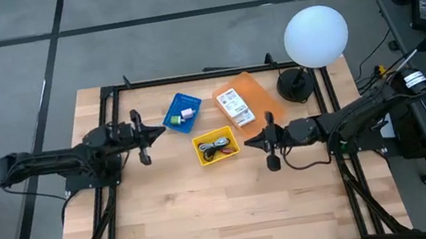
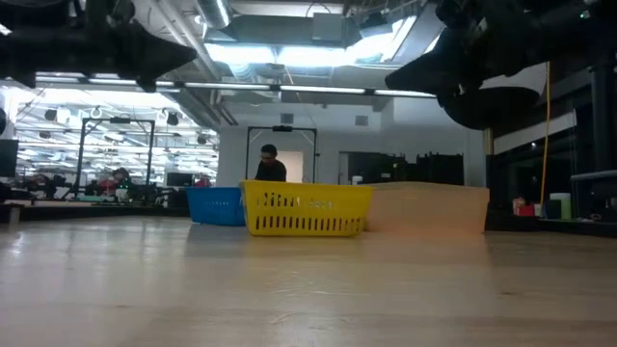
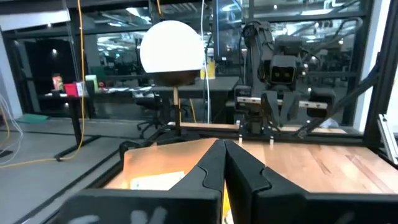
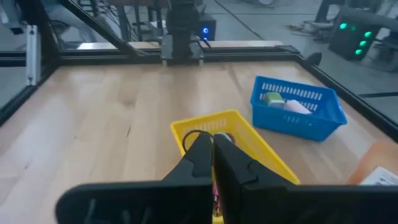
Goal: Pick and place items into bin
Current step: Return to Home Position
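The right pincer [image 1: 247, 141] and left pincer [image 1: 161, 128], both closed and empty, face each other across the yellow bin [image 1: 215, 146], right nearer.

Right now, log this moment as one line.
left gripper shut, empty, beside blue bin | right gripper shut, empty, beside yellow bin | white packets in orange bin

At counter [image 2: 308, 289] level the yellow bin [image 2: 304, 210], blue bin [image 2: 214, 204] and orange bin [image 2: 429, 208] walls hide their contents. The right tool [image 4: 212, 142] covers part of the cords [image 4: 191, 137].
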Robot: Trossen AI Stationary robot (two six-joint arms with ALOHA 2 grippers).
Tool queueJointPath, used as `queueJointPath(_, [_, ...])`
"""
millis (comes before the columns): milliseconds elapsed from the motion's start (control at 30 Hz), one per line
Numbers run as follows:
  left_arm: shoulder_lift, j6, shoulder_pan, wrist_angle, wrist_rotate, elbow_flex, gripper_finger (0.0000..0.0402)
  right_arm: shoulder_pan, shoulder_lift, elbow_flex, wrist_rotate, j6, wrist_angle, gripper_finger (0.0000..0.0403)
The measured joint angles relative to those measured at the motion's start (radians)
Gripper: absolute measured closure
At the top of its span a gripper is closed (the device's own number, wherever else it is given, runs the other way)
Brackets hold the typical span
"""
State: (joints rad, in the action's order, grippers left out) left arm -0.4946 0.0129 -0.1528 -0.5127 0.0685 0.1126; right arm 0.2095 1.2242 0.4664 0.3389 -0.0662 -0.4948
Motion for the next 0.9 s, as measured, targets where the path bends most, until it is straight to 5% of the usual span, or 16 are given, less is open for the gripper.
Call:
queueJointPath(333, [0.283, -0.007, 0.0, 0.315, 0.046, -0.005, 0.0398, -0.078, -0.038, 0.001, -0.056, 0.044, -0.006, 0.0403])
queueJointPath(500, [0.378, 0.02, 0.0, 0.331, 0.054, -0.044, 0.0398, -0.096, -0.08, 0.001, -0.06, 0.074, 0.004, 0.0403])
queueJointPath(700, [0.428, 0.051, 0.0, 0.341, 0.062, -0.058, 0.0398, -0.096, -0.102, -0.002, -0.065, 0.073, 0.055, 0.0403])
queueJointPath(900, [0.427, 0.075, 0.0, 0.391, 0.025, -0.059, 0.0398, -0.096, -0.106, -0.125, -0.097, 0.074, -0.166, 0.0403])
